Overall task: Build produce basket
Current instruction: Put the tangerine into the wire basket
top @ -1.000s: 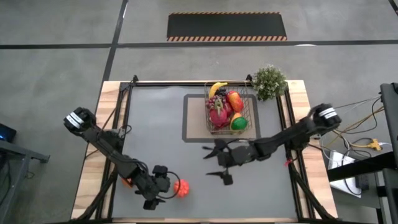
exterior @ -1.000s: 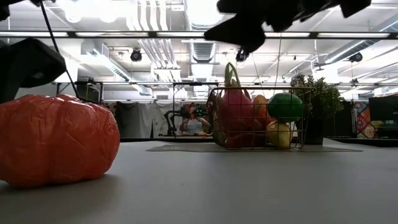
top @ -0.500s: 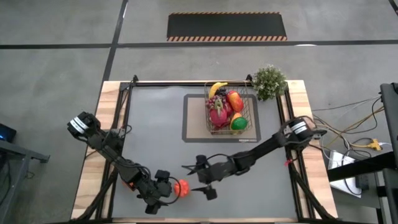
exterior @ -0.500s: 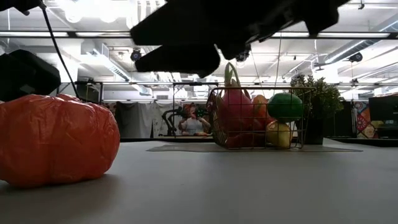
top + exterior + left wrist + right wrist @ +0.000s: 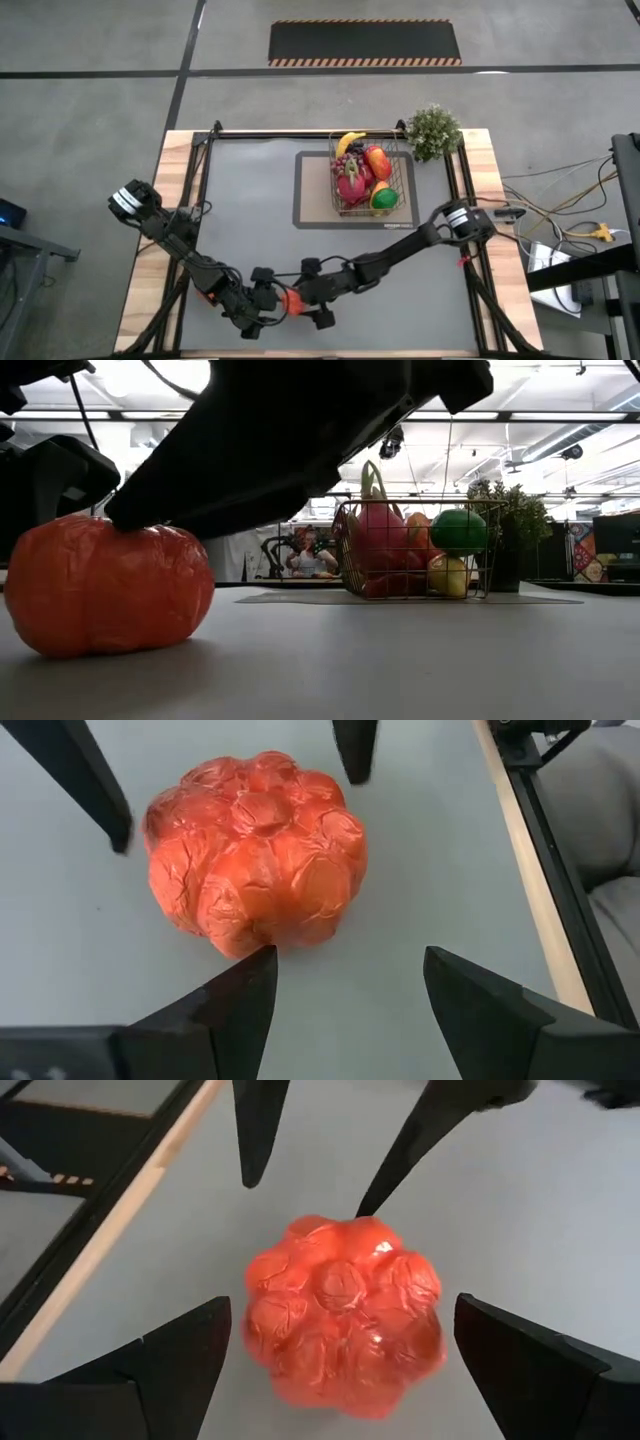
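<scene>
Since the earlier frame my right pincer [image 5: 318,305] has travelled from beside the basket [image 5: 364,180] to the orange-red pumpkin-like produce [image 5: 291,300] at the tabletop's [image 5: 260,190] seven o'clock edge. It stands open around it. My left pincer [image 5: 262,312], also open, touches its other side. The basket sits at one o'clock.

Two dark jointed arms, white-banded shoulders, tapered black fingers [image 5: 490,1005].

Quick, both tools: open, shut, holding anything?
Left tool: open, holding nothing, one finger touching the orange-red fruit.
Right tool: open, astride that fruit, not gripping.
</scene>
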Controlling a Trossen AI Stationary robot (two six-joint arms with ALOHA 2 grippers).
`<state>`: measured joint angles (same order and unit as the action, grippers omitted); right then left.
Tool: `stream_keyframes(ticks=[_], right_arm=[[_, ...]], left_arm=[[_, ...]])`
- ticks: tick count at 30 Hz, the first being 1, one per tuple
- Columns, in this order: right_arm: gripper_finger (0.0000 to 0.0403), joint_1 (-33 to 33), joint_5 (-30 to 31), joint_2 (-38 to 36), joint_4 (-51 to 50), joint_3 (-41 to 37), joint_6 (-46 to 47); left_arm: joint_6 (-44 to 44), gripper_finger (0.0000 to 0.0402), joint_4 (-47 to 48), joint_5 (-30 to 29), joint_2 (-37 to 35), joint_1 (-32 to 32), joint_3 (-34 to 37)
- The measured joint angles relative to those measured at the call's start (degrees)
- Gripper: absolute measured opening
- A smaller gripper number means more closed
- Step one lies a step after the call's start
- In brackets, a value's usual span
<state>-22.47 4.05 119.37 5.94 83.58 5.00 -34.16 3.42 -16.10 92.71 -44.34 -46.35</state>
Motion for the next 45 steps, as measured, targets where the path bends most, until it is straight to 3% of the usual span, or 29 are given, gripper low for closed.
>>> stream_keyframes(ticks=[12,24,33,45], right_arm=[[0.0363,0.49,0.44,1.62,-1.41,1.81,0.16],[0.0289,0.49,0.11,1.59,-1.41,1.78,-0.05],[0.0287,0.49,-0.11,-1.21,-5.88,1.65,-2.07],[0.0287,2.18,0.53,-17.57,-22.49,0.18,-2.81]], left_arm=[[0.01,0.0234,0.02,-0.67,-0.02,0.0,0.21],[0.01,0.0234,0.02,-0.72,-0.04,0.0,0.26],[3.65,0.0234,0.45,-0.81,-4.13,0.0,0.47],[21.89,0.0234,3.28,-16.34,-14.36,0.15,0.63]])
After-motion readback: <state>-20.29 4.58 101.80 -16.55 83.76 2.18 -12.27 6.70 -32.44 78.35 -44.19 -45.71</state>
